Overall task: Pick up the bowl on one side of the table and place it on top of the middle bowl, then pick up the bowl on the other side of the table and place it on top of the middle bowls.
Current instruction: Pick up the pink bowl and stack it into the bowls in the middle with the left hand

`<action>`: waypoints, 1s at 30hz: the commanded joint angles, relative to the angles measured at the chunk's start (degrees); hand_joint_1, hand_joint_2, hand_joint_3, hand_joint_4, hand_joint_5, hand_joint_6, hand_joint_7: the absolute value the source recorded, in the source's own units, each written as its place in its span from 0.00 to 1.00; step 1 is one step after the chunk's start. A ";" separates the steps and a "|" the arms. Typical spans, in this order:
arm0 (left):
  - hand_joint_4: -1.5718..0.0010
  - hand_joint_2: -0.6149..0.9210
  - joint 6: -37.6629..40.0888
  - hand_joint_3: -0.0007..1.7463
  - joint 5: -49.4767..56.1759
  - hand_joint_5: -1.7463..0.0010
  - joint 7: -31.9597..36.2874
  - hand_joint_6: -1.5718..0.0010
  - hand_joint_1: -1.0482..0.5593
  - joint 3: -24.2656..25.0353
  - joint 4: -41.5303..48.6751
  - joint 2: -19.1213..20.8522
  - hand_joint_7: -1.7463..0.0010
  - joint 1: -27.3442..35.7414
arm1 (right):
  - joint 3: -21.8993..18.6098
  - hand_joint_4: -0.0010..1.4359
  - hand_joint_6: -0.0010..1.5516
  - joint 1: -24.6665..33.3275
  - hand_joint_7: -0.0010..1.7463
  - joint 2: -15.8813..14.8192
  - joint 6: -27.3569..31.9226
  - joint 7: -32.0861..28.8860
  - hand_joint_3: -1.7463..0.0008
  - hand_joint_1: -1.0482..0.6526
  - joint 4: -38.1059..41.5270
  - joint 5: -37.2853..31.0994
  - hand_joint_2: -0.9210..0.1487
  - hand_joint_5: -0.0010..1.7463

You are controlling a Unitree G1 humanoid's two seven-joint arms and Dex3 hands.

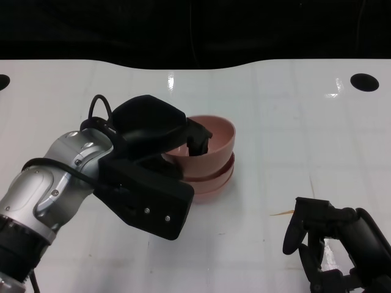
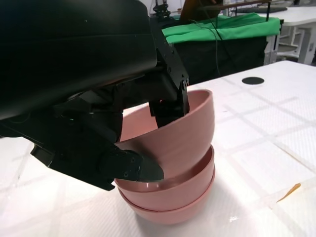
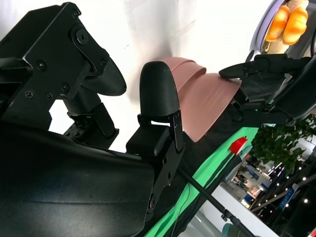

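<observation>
The robot's left hand [image 1: 160, 137] grips the rim of the top pink bowl [image 1: 214, 141], fingers inside and thumb outside, as it sits tilted on the two stacked bowls [image 1: 211, 180] near the middle of the white table [image 1: 293, 116]. All three bowls now form one pile, so the second stacking appears nearly finished; what seems left is to let the top bowl settle level and release it. The right hand [image 1: 333, 244] hovers above the table's near edge, well apart from the stack, fingers apart and holding nothing.
</observation>
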 commanded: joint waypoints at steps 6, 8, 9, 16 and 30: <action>0.50 1.00 -1.29 0.08 3.21 0.41 -1.39 0.34 0.42 -2.01 1.36 1.46 0.87 -2.88 | -0.14 0.63 0.51 0.27 0.88 -0.06 0.16 -0.21 0.07 0.62 -1.02 0.54 0.68 1.00; 0.49 1.00 -1.45 0.08 3.85 0.41 -1.19 0.33 0.42 -2.29 2.01 1.24 0.88 -3.01 | -0.09 0.63 0.51 0.24 0.88 -0.07 0.25 -0.27 0.07 0.62 -1.04 0.35 0.68 1.00; 0.49 1.00 -1.49 0.07 4.04 0.41 -1.14 0.32 0.42 -2.32 2.29 1.08 0.88 -3.01 | -0.09 0.63 0.51 0.27 0.88 -0.05 0.34 -0.27 0.07 0.62 -1.09 0.32 0.68 1.00; 0.46 1.00 -3.53 0.06 7.15 0.55 4.39 0.30 0.43 -3.79 6.38 0.27 0.91 -3.05 | -0.12 0.64 0.52 0.31 0.88 -0.02 0.11 -0.29 0.07 0.62 -1.07 0.48 0.68 1.00; 0.49 1.00 -5.81 0.08 9.38 0.40 17.18 0.28 0.44 -5.02 14.22 -1.25 0.95 -2.87 | -0.15 0.64 0.52 0.39 0.88 -0.06 0.43 -0.29 0.07 0.62 -1.31 0.31 0.68 1.00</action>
